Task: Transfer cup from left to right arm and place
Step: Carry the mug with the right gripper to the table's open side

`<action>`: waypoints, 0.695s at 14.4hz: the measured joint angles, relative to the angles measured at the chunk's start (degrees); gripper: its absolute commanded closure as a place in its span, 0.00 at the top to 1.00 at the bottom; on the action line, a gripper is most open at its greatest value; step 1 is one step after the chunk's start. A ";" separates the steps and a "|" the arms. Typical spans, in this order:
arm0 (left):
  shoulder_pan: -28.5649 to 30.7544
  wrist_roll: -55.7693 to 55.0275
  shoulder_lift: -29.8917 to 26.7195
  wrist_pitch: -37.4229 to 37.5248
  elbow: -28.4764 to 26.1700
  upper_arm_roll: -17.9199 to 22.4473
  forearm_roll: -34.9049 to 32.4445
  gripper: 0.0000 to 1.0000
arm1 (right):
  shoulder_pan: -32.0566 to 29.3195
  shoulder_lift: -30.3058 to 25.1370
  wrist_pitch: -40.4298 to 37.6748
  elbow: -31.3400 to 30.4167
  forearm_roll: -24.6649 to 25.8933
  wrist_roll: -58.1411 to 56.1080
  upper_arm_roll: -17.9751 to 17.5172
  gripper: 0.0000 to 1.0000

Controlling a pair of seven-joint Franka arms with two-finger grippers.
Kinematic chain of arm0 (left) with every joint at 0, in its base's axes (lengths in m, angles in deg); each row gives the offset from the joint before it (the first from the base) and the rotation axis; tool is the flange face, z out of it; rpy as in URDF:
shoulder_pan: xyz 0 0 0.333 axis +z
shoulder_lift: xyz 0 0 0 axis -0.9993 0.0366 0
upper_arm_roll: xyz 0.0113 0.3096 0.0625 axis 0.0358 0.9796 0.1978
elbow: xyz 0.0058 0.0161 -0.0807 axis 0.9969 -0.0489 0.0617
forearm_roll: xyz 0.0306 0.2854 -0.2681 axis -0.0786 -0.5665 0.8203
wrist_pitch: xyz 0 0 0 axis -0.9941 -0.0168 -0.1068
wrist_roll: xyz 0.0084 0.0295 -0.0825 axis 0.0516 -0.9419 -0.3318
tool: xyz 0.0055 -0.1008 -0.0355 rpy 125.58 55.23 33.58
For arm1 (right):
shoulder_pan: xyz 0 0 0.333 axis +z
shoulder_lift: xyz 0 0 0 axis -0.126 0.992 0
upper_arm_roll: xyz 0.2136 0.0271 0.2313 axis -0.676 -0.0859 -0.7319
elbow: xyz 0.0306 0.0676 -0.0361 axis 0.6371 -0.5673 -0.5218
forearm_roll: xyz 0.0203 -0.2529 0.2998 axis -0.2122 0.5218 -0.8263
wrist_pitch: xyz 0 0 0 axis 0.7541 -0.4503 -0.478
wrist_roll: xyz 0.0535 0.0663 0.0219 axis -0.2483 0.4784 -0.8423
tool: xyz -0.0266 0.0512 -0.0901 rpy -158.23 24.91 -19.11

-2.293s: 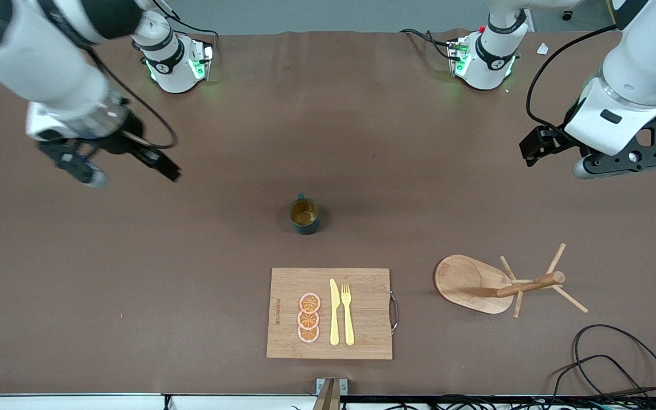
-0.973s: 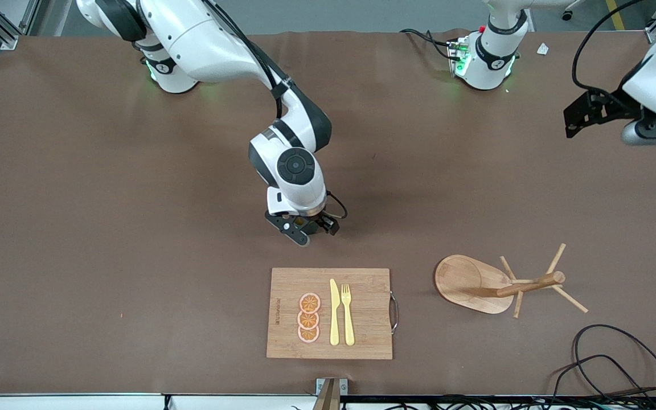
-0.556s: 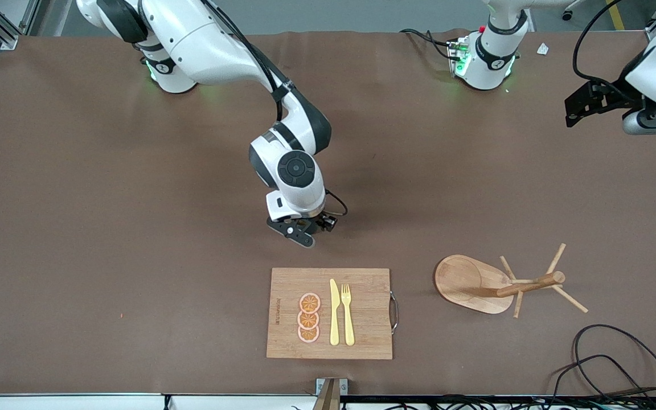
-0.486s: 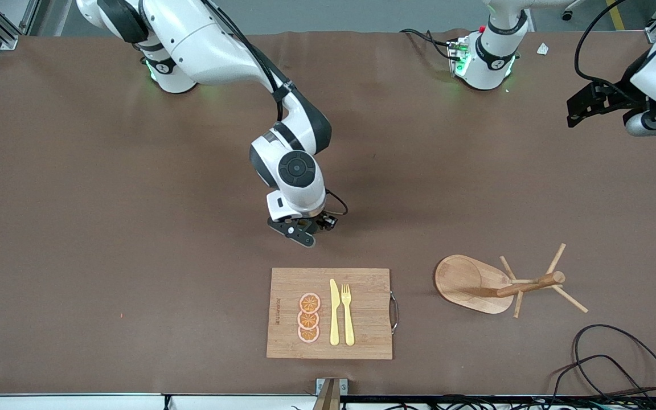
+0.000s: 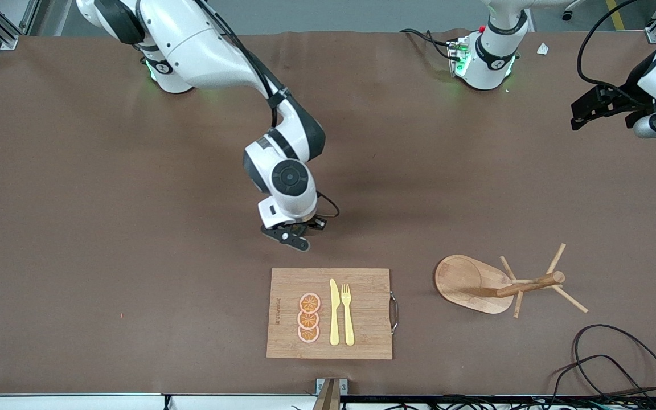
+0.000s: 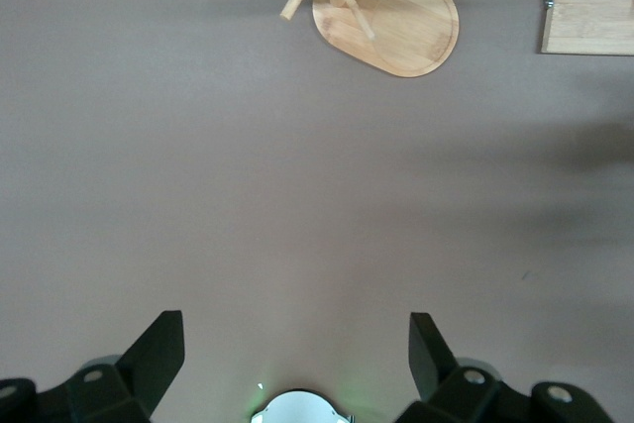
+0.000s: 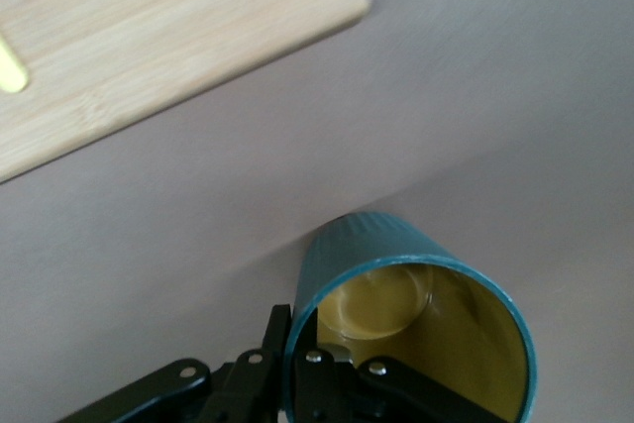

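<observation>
Right gripper [image 5: 292, 238] clamps the cup [image 7: 411, 329] by its rim, one finger inside, mid-table just above the board [image 5: 329, 313]; the cup looks tipped. Teal ribbed wall, yellow inside. Left gripper [image 6: 295, 354] waits with fingers spread, well apart at its end, over bare table [image 5: 77, 228].

A wooden cutting board [image 5: 329, 313] is lying nearest the front camera, carrying orange slices [image 5: 308, 318], a yellow knife [image 5: 334, 312] and a yellow fork [image 5: 348, 313]; a wooden mug tree [image 5: 499, 283] is standing at its three o'clock.
</observation>
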 measured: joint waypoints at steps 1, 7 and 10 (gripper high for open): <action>0.00 0.01 -0.19 -0.01 -0.30 0.19 0.00 1.00 | -1.39 -0.94 -1.08 0.45 0.00 -3.12 0.09 0.00; 0.01 0.01 -0.21 -0.18 -0.33 0.19 0.21 1.00 | -15.31 -9.44 -7.87 1.15 -0.08 -29.85 0.66 0.00; 0.01 0.01 -0.17 -0.18 -0.33 0.17 0.22 1.00 | -22.18 -10.18 -8.29 0.89 -0.08 -44.22 0.74 0.01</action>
